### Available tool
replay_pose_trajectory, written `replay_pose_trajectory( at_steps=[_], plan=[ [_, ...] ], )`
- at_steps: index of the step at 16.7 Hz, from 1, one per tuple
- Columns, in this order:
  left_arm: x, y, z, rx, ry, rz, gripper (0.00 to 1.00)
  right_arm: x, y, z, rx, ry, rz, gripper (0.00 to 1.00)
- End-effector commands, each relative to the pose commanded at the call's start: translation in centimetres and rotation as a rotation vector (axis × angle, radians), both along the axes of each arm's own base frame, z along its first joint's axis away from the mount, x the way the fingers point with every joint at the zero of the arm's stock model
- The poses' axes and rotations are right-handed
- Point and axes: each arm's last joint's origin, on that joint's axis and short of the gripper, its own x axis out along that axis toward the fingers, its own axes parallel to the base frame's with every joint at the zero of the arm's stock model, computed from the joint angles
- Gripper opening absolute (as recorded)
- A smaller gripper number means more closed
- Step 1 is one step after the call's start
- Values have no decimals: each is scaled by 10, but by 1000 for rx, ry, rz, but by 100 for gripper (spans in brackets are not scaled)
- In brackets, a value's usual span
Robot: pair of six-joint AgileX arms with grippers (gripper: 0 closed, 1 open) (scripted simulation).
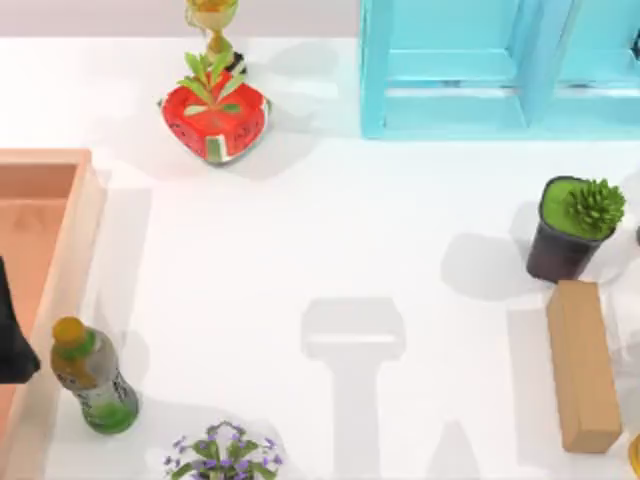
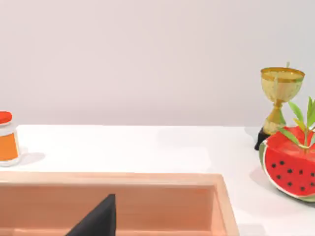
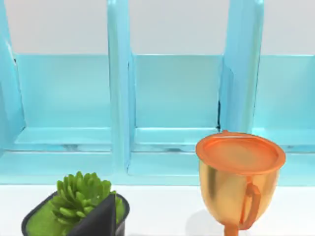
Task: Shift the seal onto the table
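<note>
Jar [image 2: 6,138] seen upright at left edge of left wrist frame, on table [image 2: 147,147] past tray [image 2: 123,179] rim. Left gripper [image 2: 101,217] nearer, low over tray; grip cannot be told.

- We see the table [image 1: 330,230] bare through its wide middle, where a gripper could pass.
- Along the left edge the salmon tray [image 1: 75,260] walls off the side, with the green bottle [image 1: 95,378] just beside its rim.
- At the far edge stand the watermelon planter [image 1: 215,115] and the light blue shelf [image 1: 480,70].
- On the right, the succulent pot [image 1: 572,228] and wooden block [image 1: 582,365] crowd the edge.
</note>
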Motion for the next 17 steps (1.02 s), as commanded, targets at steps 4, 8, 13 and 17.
replay_pose_trajectory(
  at_steps=[4,8,13,17],
  plan=[
    [0,1,5,9,32,11,100,0,0,0,0,0,0,100],
    [5,7,34,53,214,53,100,0,0,0,0,0,0,100],
    [43,23,68,98,671,91,100,0,0,0,0,0,0,100],
    [88,45,79,94,1061,78,100,0,0,0,0,0,0,100]
  ],
)
